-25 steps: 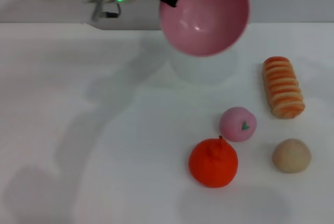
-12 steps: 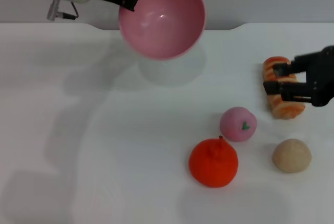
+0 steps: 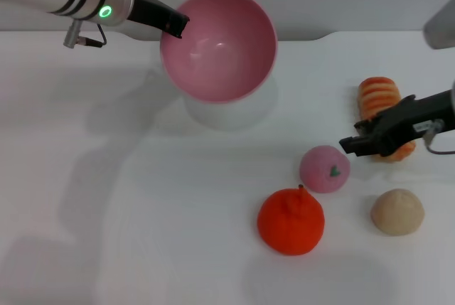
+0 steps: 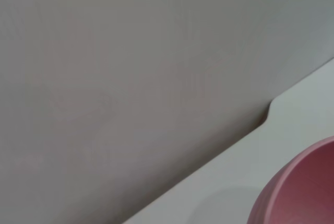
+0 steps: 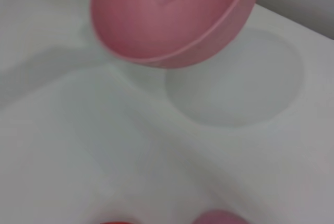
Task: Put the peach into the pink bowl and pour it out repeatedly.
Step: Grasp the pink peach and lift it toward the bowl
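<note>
The pink bowl (image 3: 218, 45) hangs above the back of the table, empty, its opening tipped toward me. My left gripper (image 3: 174, 24) is shut on its rim from the left. The bowl's edge also shows in the left wrist view (image 4: 297, 195), and its hollow fills the top of the right wrist view (image 5: 167, 20). The peach (image 3: 324, 168), pale pink with a green mark, lies on the table right of centre; only its top shows in the right wrist view (image 5: 219, 217). My right gripper (image 3: 353, 141) reaches in from the right, open, its tips just right of the peach and slightly above it.
A bright orange fruit (image 3: 290, 221) lies close in front of the peach. A beige ball (image 3: 397, 211) sits to the front right. A striped orange-and-cream roll (image 3: 377, 95) lies behind the right gripper, partly covered by it. The table's back edge (image 3: 341, 33) meets a grey wall.
The left arm carried the bowl leftward and now holds it nearly still. The right arm came in from the right and dropped from over the striped roll toward the peach.
</note>
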